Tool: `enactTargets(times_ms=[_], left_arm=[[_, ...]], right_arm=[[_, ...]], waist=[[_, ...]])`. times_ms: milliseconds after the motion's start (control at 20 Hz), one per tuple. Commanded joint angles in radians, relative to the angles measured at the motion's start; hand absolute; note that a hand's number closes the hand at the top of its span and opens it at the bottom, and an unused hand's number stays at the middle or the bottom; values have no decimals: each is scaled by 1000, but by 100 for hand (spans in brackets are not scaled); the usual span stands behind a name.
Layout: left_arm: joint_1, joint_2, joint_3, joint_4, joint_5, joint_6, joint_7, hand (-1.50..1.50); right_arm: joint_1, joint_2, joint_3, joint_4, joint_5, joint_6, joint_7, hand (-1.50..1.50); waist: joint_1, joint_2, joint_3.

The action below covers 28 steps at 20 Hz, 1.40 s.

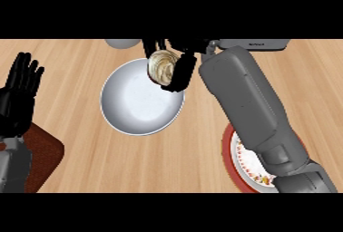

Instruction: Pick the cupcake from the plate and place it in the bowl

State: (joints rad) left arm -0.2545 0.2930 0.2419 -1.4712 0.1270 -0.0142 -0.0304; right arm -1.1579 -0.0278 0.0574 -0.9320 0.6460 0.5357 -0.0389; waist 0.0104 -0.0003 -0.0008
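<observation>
The cupcake (161, 66), cream-swirled, hangs over the far right rim of the grey bowl (137, 106), with my right hand (179, 68) shut round it from above and the side. Dark fingers (185, 72) cross its right flank and hide part of it. The grey right forearm runs from the lower right up across the counter. It covers much of the red-rimmed patterned plate (240, 168) at the lower right. My left hand (19, 93) rests open at the left edge, fingers pointing up.
A dark brown board or mat (47, 154) lies at the lower left, partly under the left forearm. A grey rounded object (120, 43) shows at the top edge beside the bowl. Bare wooden counter (167, 158) lies between bowl and plate.
</observation>
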Motion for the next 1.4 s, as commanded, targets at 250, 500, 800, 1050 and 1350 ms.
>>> enactTargets(times_ms=[250, 500, 800, 1050, 1350], left_arm=[[-82, 5, -8, 44, -9, 9, 27, 0], [-33, -37, -37, 38, -26, 6, -34, 0], [-35, -27, -39, 8, -14, -8, -6, 0], [-55, -33, -37, 7, -26, 25, 16, 0], [-25, -21, -12, 6, -21, 22, 3, 0]], right_arm=[[101, 27, 241, 161, -28, -332, 107, 150], [95, 28, 301, 259, -235, -403, 118, -150], [100, 28, 206, 340, -404, -480, -77, -150], [51, 28, 129, 346, -477, -636, -112, -150], [15, -83, -30, 434, -539, -620, -130, -150]], waist=[[23, 8, 0], [43, 11, 0], [60, 18, 1], [34, 11, 1], [10, 9, 1]])
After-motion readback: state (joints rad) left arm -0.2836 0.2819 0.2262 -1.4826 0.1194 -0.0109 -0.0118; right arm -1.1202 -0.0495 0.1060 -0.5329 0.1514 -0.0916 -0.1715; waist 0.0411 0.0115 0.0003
